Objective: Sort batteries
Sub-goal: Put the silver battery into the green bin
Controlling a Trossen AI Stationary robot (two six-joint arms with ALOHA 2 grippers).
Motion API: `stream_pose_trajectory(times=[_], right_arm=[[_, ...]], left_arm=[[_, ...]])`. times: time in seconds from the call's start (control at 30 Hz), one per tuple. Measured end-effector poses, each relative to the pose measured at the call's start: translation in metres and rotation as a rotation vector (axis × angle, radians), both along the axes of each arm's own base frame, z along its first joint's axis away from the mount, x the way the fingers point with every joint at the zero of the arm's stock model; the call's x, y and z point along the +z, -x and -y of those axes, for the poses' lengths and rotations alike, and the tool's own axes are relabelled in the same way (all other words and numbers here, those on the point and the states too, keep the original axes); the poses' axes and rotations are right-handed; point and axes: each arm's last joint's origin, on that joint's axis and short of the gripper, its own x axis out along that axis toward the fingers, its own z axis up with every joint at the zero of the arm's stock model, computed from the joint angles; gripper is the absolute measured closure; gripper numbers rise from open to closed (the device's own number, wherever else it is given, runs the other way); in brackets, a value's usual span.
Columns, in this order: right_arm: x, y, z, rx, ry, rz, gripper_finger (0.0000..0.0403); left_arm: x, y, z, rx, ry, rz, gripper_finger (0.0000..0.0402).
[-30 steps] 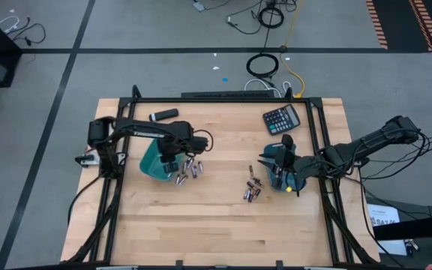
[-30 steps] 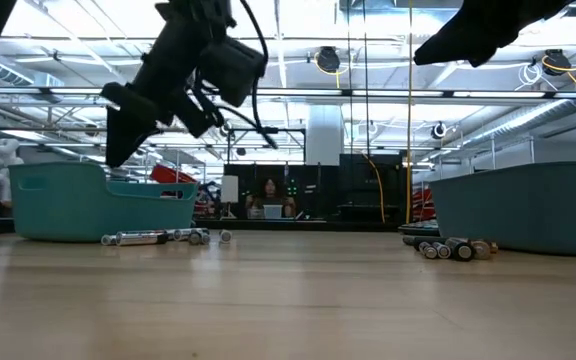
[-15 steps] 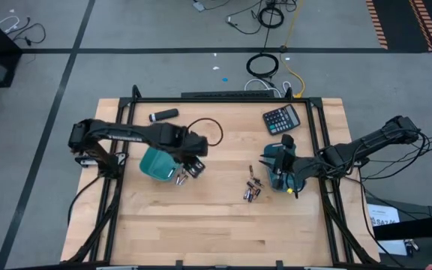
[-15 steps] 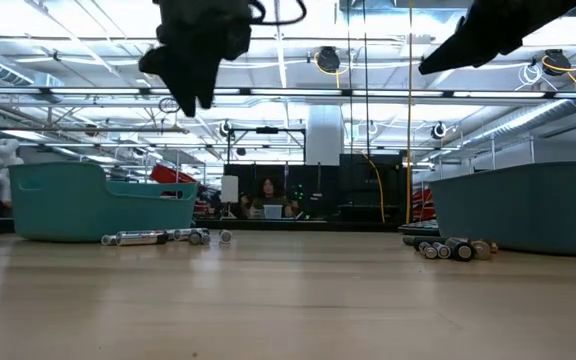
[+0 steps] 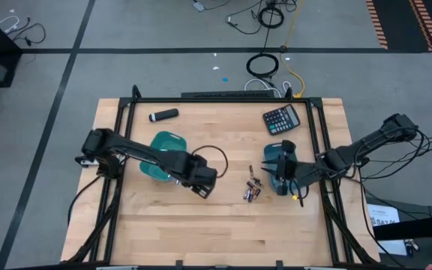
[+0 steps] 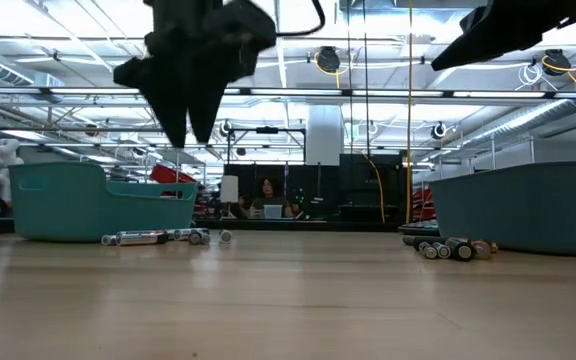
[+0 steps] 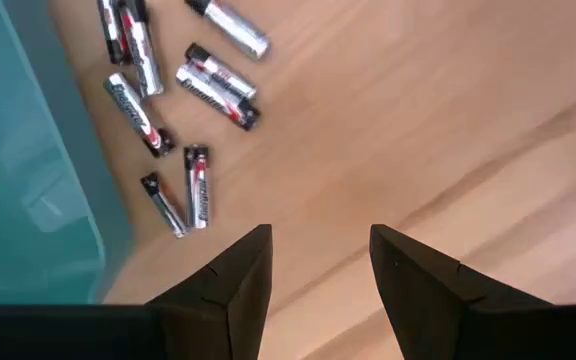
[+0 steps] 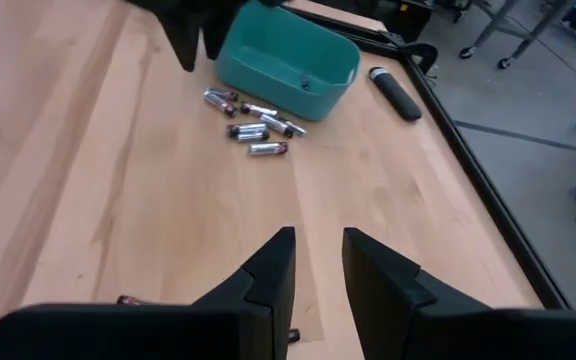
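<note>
Two groups of batteries are seen on the wooden table. One group of batteries lies just beside the left teal tray, on the bare wood, as the left wrist view shows; some of these cells touch one another, and two short ones lie closest to the tray wall. In the low view this group is seen flat on the table in front of the left tray. A second group of batteries lies near the middle of the table, just beside the right teal tray; in the low view it rests before that tray's wall.

The left tool is held above the table between the two groups, apart from the left tray. Its fingers are spread with a clear gap between them, and nothing is held there. In the low view it hangs well above the wood.

The right tool is placed over the right tray. Its fingers stand a narrow way apart, with bare table showing through the gap and nothing gripped.

A black calculator lies at the far right part of the table, and a black marker-like cylinder lies near the far left edge. A person is seen in the room behind the table.
</note>
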Motion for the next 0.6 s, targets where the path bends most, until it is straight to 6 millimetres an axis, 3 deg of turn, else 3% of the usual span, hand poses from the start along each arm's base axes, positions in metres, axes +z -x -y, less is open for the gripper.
stream_pose_trajectory(times=[0.4,0.6], right_arm=[[0.0,0.001,-0.003,0.023,0.019,-0.005,0.0325],[0.0,0.001,-0.003,0.02,0.013,-0.001,0.0325]], left_arm=[[-0.051,-0.011,-0.004,-0.167,-0.022,-0.225,0.0221],[-0.064,-0.007,-0.011,-0.181,-0.058,-0.355,0.0221]])
